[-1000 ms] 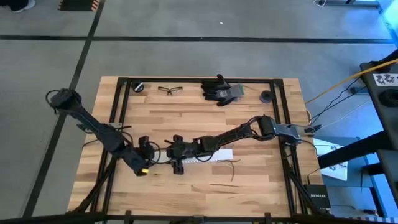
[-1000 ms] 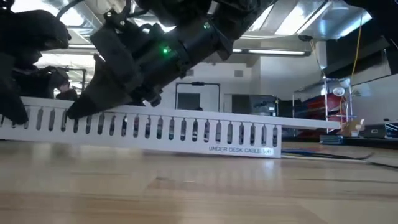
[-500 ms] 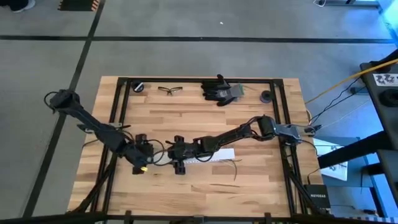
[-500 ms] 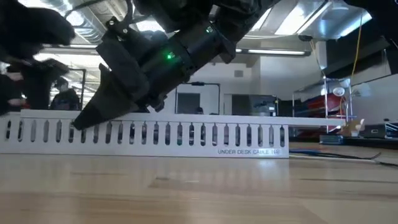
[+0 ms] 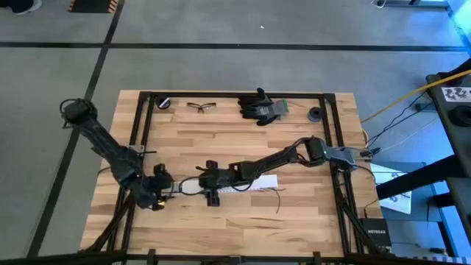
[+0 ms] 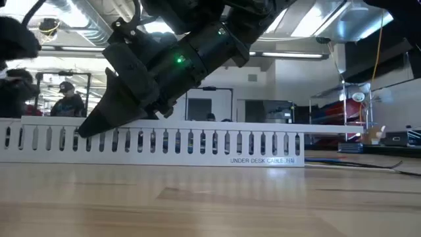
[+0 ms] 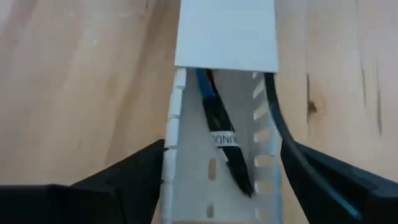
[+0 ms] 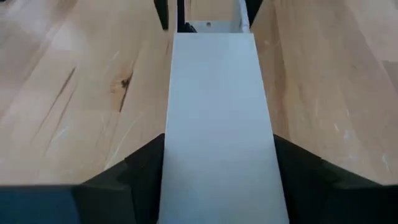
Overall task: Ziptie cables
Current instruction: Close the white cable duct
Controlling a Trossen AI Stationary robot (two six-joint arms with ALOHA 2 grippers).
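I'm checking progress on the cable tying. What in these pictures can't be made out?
- Cables: the left wrist view shows them inside the white channel; its lid hides the rest.
- Zip tie: none discernible in any view.
- Right end effector: the lid fills its wrist view, hiding contact.
- Left end effector: too small in the high view.

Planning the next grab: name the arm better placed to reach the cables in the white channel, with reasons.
Left, probably. The left gripper faces the channel at its uncovered end, where the cables lie exposed between its spread fingers. The right gripper sits over the lid, which hides them there.
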